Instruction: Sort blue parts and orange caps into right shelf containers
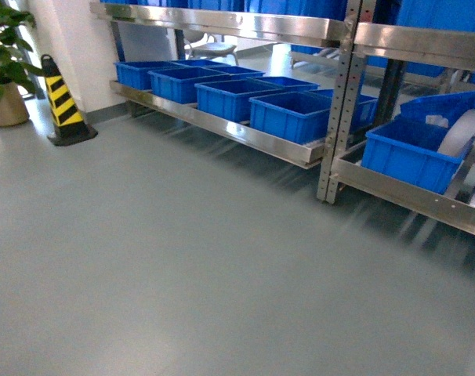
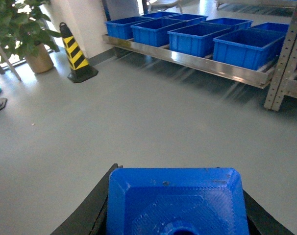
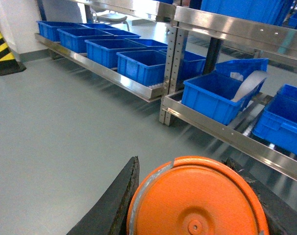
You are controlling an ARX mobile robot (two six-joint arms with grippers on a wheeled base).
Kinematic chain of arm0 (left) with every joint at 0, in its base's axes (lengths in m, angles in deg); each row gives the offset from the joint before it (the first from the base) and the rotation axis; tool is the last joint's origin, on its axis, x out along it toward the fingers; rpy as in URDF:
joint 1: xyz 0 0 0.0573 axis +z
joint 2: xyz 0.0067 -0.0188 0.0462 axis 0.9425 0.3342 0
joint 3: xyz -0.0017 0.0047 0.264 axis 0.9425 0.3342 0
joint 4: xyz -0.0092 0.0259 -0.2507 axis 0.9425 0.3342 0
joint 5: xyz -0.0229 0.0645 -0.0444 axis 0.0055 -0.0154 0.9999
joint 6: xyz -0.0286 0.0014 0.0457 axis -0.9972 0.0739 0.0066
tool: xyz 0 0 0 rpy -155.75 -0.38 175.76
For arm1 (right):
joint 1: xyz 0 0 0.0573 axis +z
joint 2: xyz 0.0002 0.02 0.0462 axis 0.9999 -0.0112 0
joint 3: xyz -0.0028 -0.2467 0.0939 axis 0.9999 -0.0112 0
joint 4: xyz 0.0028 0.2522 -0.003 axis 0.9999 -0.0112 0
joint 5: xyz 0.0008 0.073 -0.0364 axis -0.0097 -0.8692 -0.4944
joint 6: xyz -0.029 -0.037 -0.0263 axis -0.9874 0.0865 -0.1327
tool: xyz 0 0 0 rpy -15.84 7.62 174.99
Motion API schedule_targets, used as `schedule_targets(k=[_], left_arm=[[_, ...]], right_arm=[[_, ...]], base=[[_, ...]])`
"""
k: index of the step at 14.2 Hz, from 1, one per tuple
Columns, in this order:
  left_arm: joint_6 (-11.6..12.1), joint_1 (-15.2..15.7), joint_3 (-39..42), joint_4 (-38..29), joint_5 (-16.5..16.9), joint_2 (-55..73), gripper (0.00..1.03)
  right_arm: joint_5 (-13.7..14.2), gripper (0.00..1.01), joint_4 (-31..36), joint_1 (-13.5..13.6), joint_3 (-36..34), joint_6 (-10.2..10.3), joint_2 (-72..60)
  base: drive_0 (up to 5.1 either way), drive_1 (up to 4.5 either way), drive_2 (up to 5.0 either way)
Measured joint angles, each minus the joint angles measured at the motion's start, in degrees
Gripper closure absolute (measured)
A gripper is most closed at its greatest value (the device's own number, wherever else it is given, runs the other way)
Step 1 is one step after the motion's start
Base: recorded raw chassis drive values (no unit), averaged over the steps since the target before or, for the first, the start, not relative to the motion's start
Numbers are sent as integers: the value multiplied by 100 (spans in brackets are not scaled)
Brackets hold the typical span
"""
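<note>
Neither hand is showing in the head view; only the wrist views are showing what each is carrying. The left hand (image 2: 175,215) is pinching a blue part (image 2: 177,200) between dark fingers (image 2: 92,205), above the floor (image 2: 138,122). The right hand (image 3: 195,205) is pinching an orange cap (image 3: 195,198); its printed side is hidden. Both items are cut off at the frame bottom. Bins (image 1: 410,153) are sitting on the shelf (image 1: 245,133) ahead. A white object in the right bin is hard to identify.

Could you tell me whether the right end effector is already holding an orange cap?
Yes. In the right wrist view the orange cap sits between the dark fingers of the right end effector.
</note>
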Motion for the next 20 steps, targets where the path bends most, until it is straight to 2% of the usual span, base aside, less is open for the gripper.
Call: schedule_targets(k=[20], left_arm=[[0,0,0,-2,2,0,59]], right_arm=[[2,58,2,-2,0,0,0]], base=[[-159,-159,-159]])
